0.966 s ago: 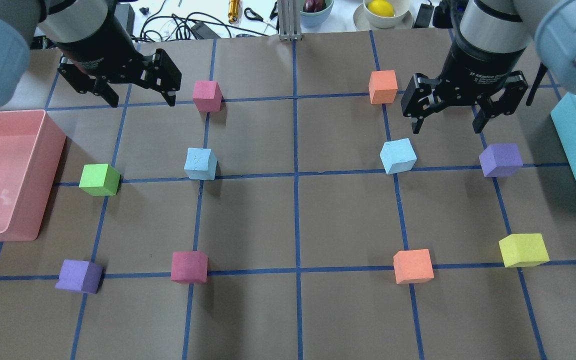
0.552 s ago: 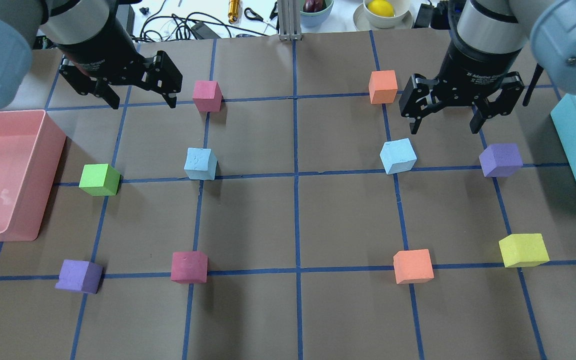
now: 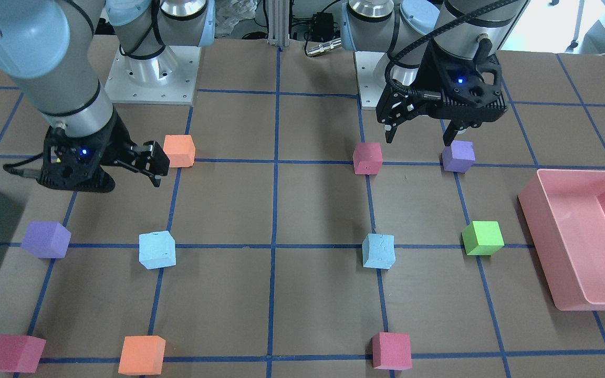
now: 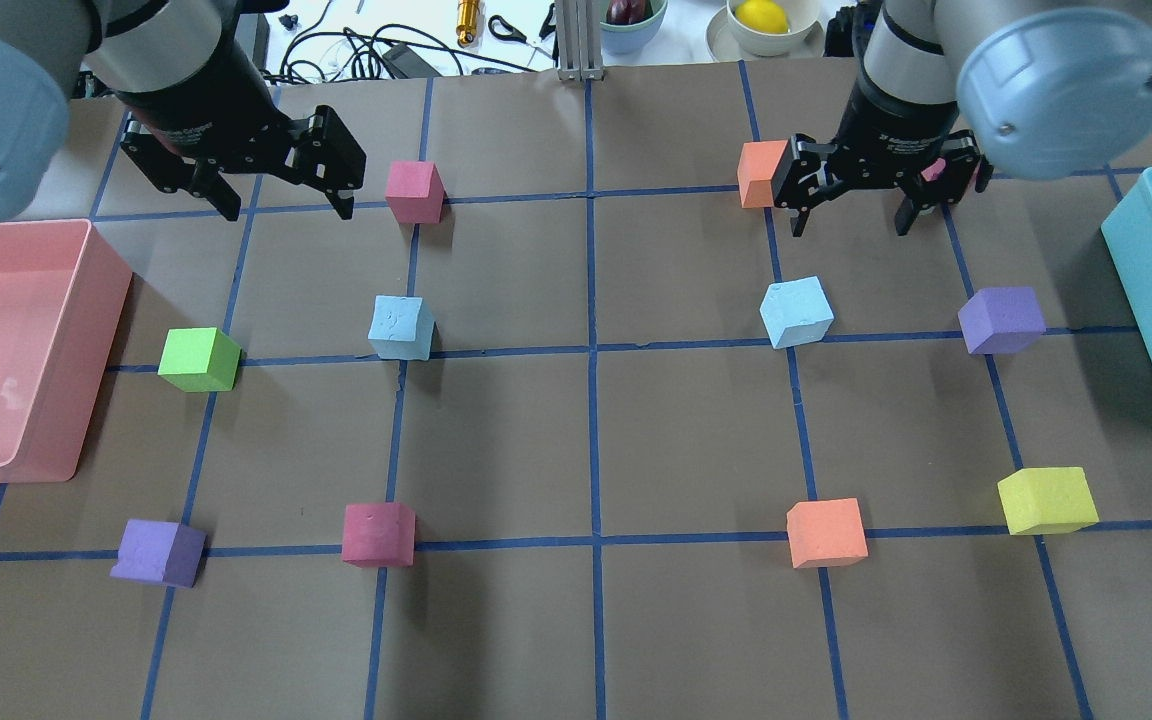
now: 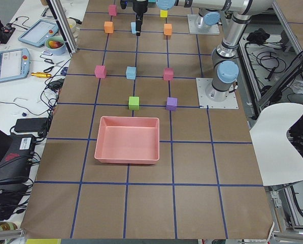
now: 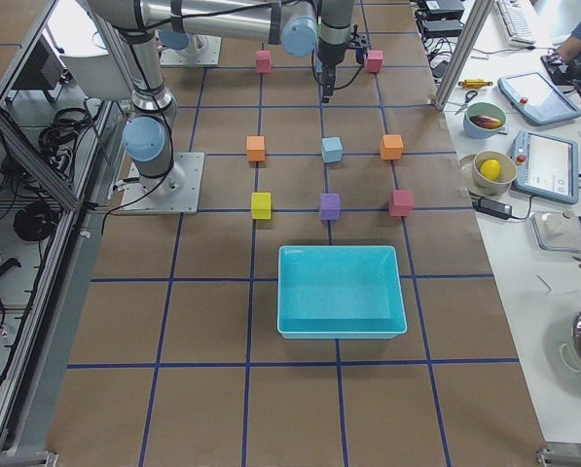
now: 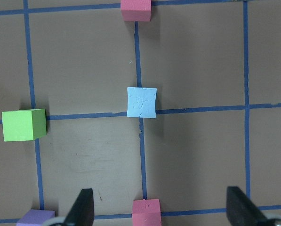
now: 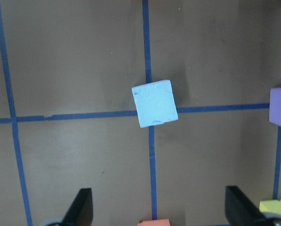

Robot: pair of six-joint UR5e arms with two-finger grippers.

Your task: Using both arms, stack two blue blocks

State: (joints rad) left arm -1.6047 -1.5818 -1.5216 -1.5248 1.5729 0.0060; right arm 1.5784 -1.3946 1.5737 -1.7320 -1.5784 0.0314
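Note:
Two pale blue blocks lie apart on the brown table, the left blue block (image 4: 401, 328) and the right blue block (image 4: 796, 312). My left gripper (image 4: 286, 208) is open and empty, hovering beyond and to the left of the left block, which shows mid-frame in the left wrist view (image 7: 141, 102). My right gripper (image 4: 851, 226) is open and empty, hovering beyond the right block, close to an orange cube (image 4: 761, 172). The right block sits mid-frame in the right wrist view (image 8: 154, 102).
A pink bin (image 4: 86, 440) stands at the left edge, a teal bin (image 4: 1151, 300) at the right edge. Other cubes: pink (image 4: 414, 190), green (image 4: 199, 358), purple (image 4: 1001, 320), yellow (image 4: 1046, 500), orange, orange (image 4: 826, 532), pink (image 4: 378, 533), pink, purple (image 4: 158, 552).
My right gripper has moved toward the far side of the table and a little left, still open. My left gripper has barely moved. The blocks have not moved.

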